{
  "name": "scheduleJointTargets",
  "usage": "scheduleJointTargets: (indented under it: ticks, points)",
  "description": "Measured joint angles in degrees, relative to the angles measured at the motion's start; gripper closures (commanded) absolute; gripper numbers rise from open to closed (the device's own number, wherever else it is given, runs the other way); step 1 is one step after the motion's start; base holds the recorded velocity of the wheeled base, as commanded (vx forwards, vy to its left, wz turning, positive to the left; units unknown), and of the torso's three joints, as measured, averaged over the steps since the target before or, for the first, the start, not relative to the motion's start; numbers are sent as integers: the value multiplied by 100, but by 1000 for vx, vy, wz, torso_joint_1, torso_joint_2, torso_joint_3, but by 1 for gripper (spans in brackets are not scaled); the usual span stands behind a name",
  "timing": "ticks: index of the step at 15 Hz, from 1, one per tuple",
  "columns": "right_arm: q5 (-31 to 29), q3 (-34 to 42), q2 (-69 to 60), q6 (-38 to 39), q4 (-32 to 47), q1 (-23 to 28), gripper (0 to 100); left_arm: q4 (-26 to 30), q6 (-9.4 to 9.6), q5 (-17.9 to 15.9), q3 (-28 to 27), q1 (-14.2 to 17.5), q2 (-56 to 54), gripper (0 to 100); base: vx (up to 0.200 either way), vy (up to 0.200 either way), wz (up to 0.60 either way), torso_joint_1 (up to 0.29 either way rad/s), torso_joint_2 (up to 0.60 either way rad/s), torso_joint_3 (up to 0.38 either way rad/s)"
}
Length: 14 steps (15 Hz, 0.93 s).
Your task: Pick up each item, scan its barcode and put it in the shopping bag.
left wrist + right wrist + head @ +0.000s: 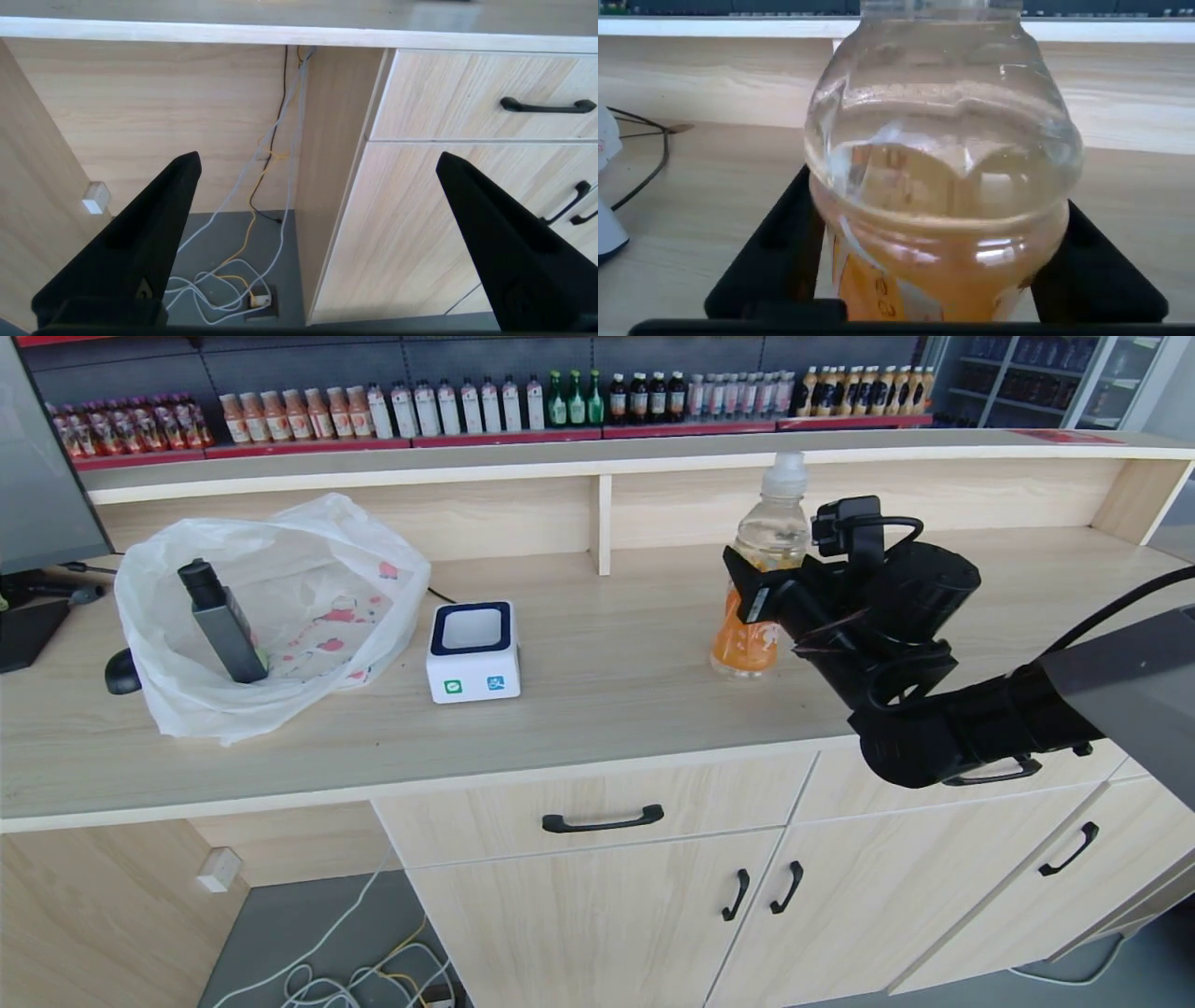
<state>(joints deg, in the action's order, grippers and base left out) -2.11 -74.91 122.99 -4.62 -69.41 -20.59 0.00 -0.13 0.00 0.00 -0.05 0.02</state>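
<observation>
Right end effector (758, 590) is closed on the bottle (773, 537), one black finger against each side of its middle, at the orange label. The bottle stands upright on the counter (607, 700), toward the robot's right. It holds orange drink in its lower part, is clear above that and has a white cap. The white scanner (473, 653) sits near the middle of the counter, well apart from the bottle. Just beyond it on the left lies the shopping bag (308, 551), open, with a dark grey container (224, 625) leaning inside. The left end effector (318, 163) hangs below the counter edge, spread wide and holding nothing, facing the cupboard (467, 93) and some loose cables (234, 271).
</observation>
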Motion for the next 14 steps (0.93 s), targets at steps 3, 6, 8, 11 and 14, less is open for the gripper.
scheduleJointTargets:
  ticks: [3, 6, 8, 11, 14]
  points:
    - [-10, -4, 5, 6, -2, -5, 100, 0, -2, 0, 0, 2, 0, 0, 0, 0, 0, 0, 0, 0]
    - [0, -9, -6, 35, 0, -5, 100, 0, -2, 0, 0, 0, 0, 0, 0, 0, 0, 0, 0, 0]
    - [0, -9, -26, 41, -2, 0, 100, 2, -2, 0, 0, 0, 0, 0, 0, 0, 0, 0, 0, 0]
    - [0, -13, -69, 41, -7, -5, 100, 0, -2, 0, 0, 0, 0, 0, 0, 0, 0, 0, 0, 0]
    - [6, -9, -227, 50, -9, -5, 100, 0, -2, 0, 0, 0, 0, 0, 0, 0, 0, 0, 0, 0]
